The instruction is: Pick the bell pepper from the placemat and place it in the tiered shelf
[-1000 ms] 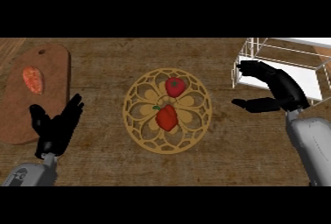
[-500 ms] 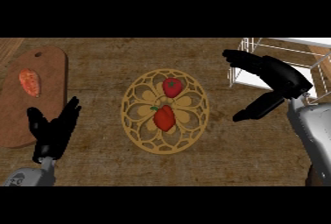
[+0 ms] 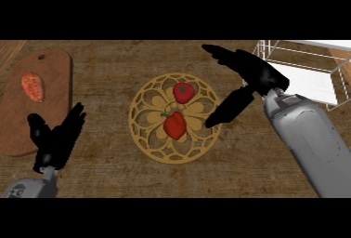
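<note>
I see my right hand (image 3: 257, 74) open above the placemat (image 3: 148, 148), bell pepper (image 3: 174, 125) lying there, left hand (image 3: 55, 139) resting open

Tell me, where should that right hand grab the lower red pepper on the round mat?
Probably around its wide middle, coming down from above and from the right. The bell pepper lies flat on the placemat, its stem pointing up-left, with bare sides. The open right hand hovers just to its right. A second red one lies apart, above it.

A dark, rough-grained wooden counter (image 3: 109, 56) fills the view, evenly lit, with a reddish-brown cutting board (image 3: 21, 116) at left
</note>
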